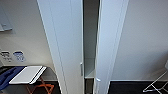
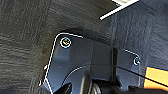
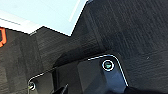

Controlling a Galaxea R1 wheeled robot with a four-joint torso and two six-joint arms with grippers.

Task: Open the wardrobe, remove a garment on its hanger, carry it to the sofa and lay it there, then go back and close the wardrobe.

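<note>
Wardrobe (image 1: 67, 45) close ahead in head view, tall and white, filling the middle of the frame. Left door (image 1: 63, 37) near shut, silver handle (image 1: 81, 69) at its inner edge; right door (image 1: 110, 37) swung partly out, its own handle (image 1: 98, 79) low at the edge. Dark gap between the doors, a pale shelf (image 1: 89, 75) visible inside low down; no garment or hanger made out in the gap, though the slot is narrow and dim, so not ruled out. Folding table (image 1: 27, 74) with orange legs to the left, something blue (image 1: 7, 76) beside it, possibly the sofa, too little seen to say. Thin white frame (image 1: 156, 85) on the dark floor at right, likely a rack or hanger stand. Both wrist views looking down on dark carpet (image 2: 22, 37); state of either gripper impossible to tell. Likely step: closing, or still opening, unclear from this alone. For a good job on the doors: square up to the seam, reach the right door's edge or handle first since it stands furthest out, push along its swing arc rather than straight in, keep the arm clear of the gap to avoid pinching, then seat the left door flush.
</note>
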